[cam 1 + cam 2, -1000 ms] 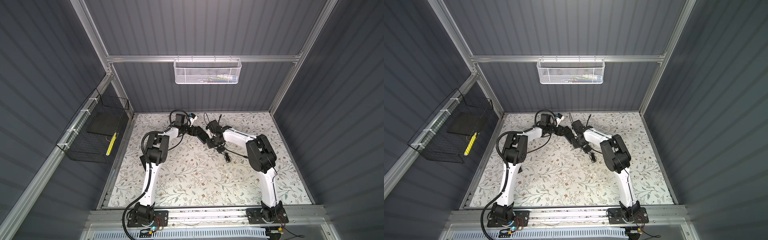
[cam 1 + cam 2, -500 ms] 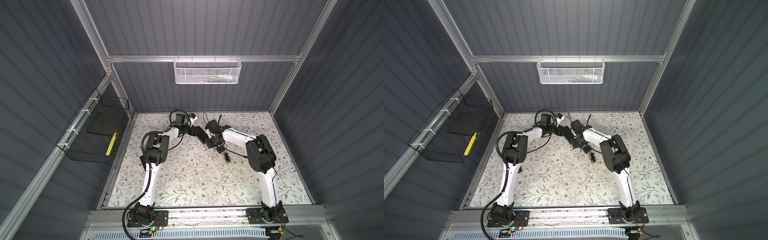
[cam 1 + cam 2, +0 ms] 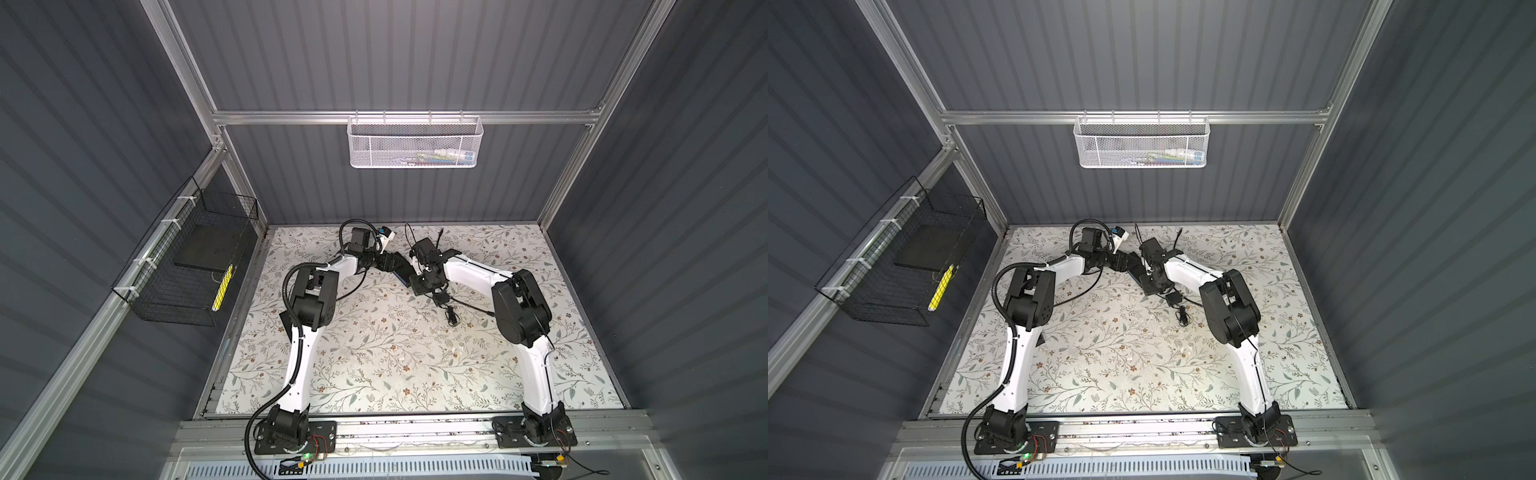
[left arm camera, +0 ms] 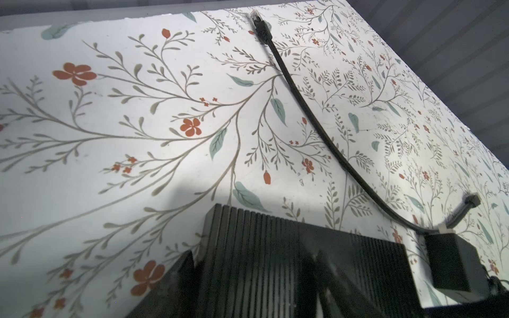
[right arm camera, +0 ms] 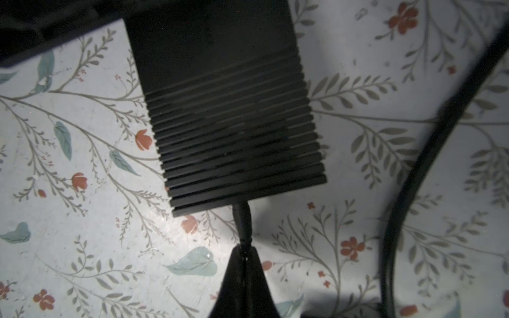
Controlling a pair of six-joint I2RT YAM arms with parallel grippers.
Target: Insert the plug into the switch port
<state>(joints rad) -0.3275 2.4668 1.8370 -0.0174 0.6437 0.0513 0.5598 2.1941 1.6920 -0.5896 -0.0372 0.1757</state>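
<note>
Jaws: right tight on plug (image 5: pixel 242 223), left wide on box (image 5: pixel 228 124).

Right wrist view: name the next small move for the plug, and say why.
Probably push the right claw slightly, straight toward the flat black ribbed box: it is shut on the black cable plug, whose tip meets the box's facing edge, while most of the plug shows outside.
</note>
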